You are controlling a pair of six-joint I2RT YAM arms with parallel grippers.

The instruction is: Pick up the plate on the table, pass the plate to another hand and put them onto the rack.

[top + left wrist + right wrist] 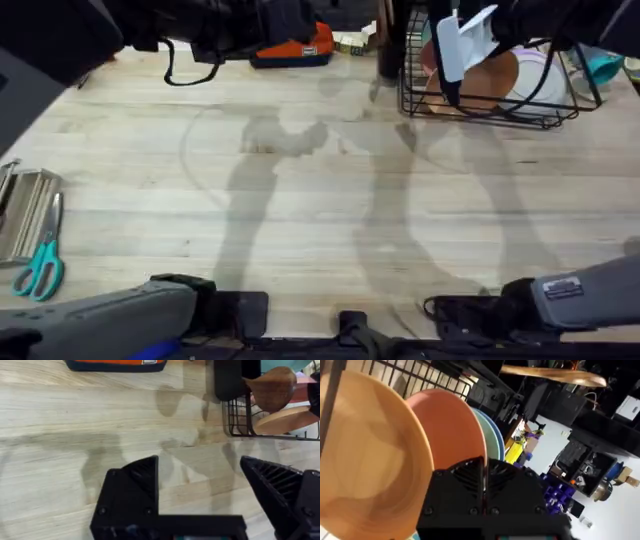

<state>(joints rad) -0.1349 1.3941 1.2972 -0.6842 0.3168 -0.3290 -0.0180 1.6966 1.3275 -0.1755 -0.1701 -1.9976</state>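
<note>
Fingertips (484, 472) of the right gripper (484, 491) pinch the rim of the pale-pink plate (451, 430), which stands upright, matte and plain, in the black wire rack (480, 108) between an orange-tan plate (365, 455) and a teal plate (492, 435). Left gripper (200, 485) hangs wide open over the table (300, 200).

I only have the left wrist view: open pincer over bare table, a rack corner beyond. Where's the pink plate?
Observer: The plate stands upright in the rack, between an orange-tan plate and a teal plate.
Operator: Is the right pincer on it?
Observer: Yes, the right pincer looks closed on its rim.
Operator: Anything loose on the table?
Observer: Teal-handled scissors lie near its left edge.
</note>
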